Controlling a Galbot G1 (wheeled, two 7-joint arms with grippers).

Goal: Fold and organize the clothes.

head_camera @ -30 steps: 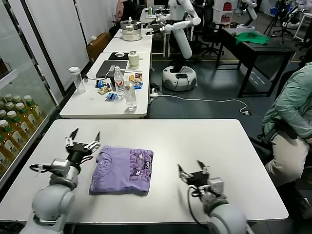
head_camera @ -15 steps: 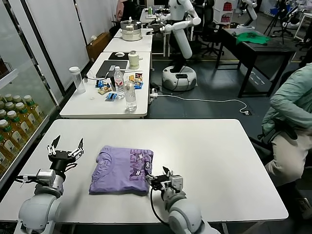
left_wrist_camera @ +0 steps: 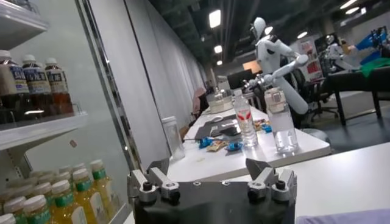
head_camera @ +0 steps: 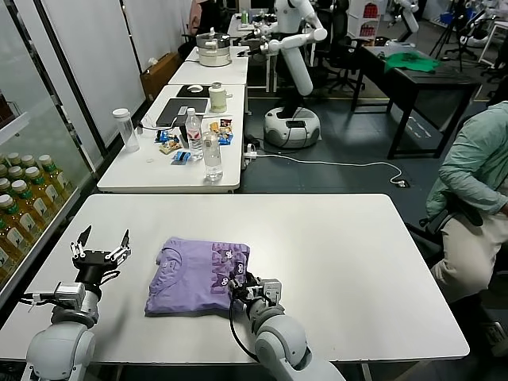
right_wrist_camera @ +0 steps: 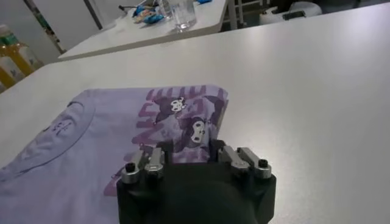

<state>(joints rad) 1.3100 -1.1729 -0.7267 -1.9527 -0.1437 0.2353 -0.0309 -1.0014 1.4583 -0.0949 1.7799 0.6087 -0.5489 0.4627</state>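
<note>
Head view: right hand (head_camera: 242,288) at the folded T-shirt's (head_camera: 198,278) 4 o'clock edge, grip state unclear.
Left hand (head_camera: 100,252) wide at 9 o'clock; bare tabletop (head_camera: 357,254) toward 3.

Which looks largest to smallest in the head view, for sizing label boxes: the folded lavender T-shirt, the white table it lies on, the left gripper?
1. White table, by far the largest.
2. Lavender T-shirt, covering a modest patch of it.
3. Left gripper, smallest; it sits about as near the camera as the shirt, so the ranking seems safe.

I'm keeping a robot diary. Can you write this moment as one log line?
shirt: folded on table | right end effector: at shirt's right edge, closing | left end effector: open, off to the side
</note>
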